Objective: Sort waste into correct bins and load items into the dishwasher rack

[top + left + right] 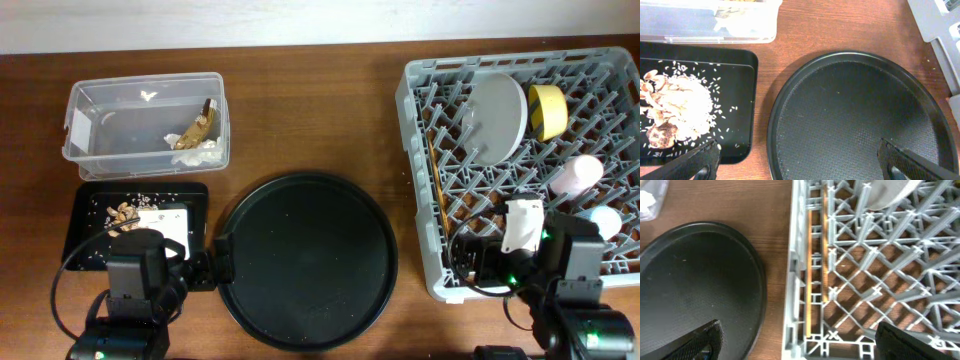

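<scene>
Left hand (799, 150): fingers apart, empty, over the near-left part of the surface, between the shallow black tray (195, 200) and the round black tray (305, 260). Right hand (799, 330): fingers apart, empty, over the near-left corner of the dishwasher rack (500, 62), which sits at the right edge. Waste: banana peel (197, 130) and tissue (205, 150) lie in the clear tub (120, 130) near the far-left corner; food scraps (122, 212) with rice grains lie in the shallow tray. The rack holds the plate (497, 118) on edge, yellow bowl (547, 110), pink cup (578, 173) and blue cup (603, 220); the chopsticks (436, 185) lie flat along its left wall. Judgement: sorting looks complete. If the chopsticks need reseating, they are light, stiff, thin, probably slippery and low between pegs; pinch both mid-length from above. The plate is likely heavier and breakable; grip its rim.
</scene>
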